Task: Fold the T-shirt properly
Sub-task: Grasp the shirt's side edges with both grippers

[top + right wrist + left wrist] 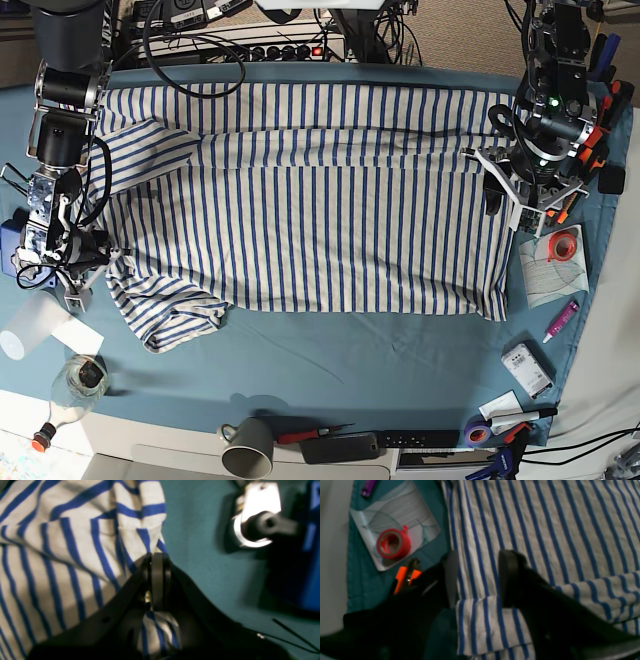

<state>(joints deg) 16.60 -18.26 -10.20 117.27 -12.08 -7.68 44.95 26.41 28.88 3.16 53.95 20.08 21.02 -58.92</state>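
Observation:
The T-shirt [310,200], white with thin blue stripes, lies spread wide across the teal table cloth [350,350]. My left gripper [478,580] is open and hangs high over the shirt's edge, one finger [451,577] by the teal cloth and the other over the stripes [545,530]. In the base view it [505,205] is at the shirt's right side. My right gripper [157,580] is shut on a bunched fold of the shirt [75,542]. In the base view it [90,268] is at the shirt's left edge, by a rumpled sleeve [165,310].
A red tape roll [393,543] on a paper sheet, an orange-handled tool [406,576] and a purple marker [368,486] lie beside the left gripper. A metal clamp [257,517] and a blue block [310,555] are near the right gripper. A mug [248,450], bottle [72,390] and cup [25,335] stand along the front.

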